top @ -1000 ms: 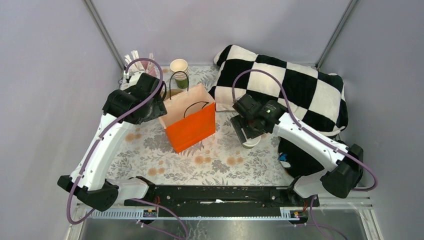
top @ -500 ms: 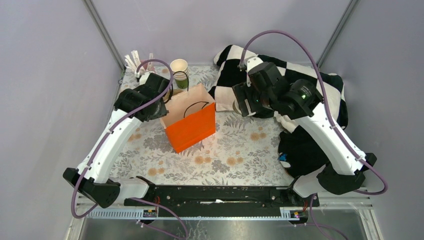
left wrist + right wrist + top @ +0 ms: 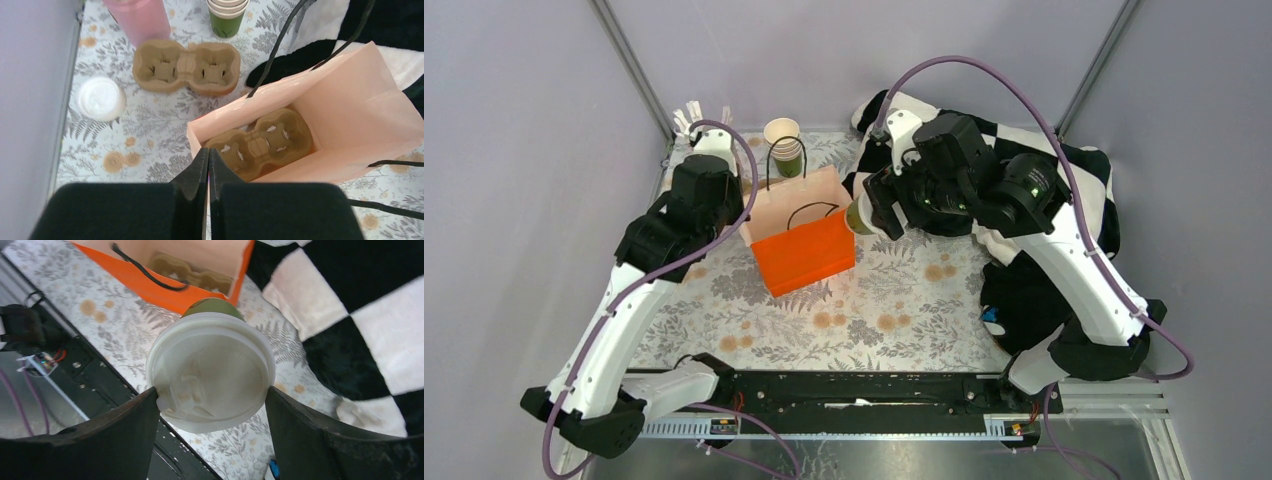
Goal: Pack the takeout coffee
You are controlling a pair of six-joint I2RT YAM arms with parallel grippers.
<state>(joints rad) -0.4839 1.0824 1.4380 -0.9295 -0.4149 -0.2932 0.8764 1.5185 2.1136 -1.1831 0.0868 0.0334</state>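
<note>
I read left arm stretched forward, left gripper (image 3: 208, 155) fingers pressed together | right arm arched high, right gripper (image 3: 211, 405) clamped wide around the takeout coffee (image 3: 210, 365)

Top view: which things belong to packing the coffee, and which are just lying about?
Job: takeout coffee in the right tool; orange paper bag, rim pinched by the left tool; cup carrier inside it.
Lying about: second cup carrier, loose white lid, stack of paper cups, pink cup, checkered blanket.

Glossy paper bag (image 3: 809, 262), matt pulp carrier (image 3: 186, 67), takeout coffee (image 3: 210, 371) lidded in smooth plastic.
</note>
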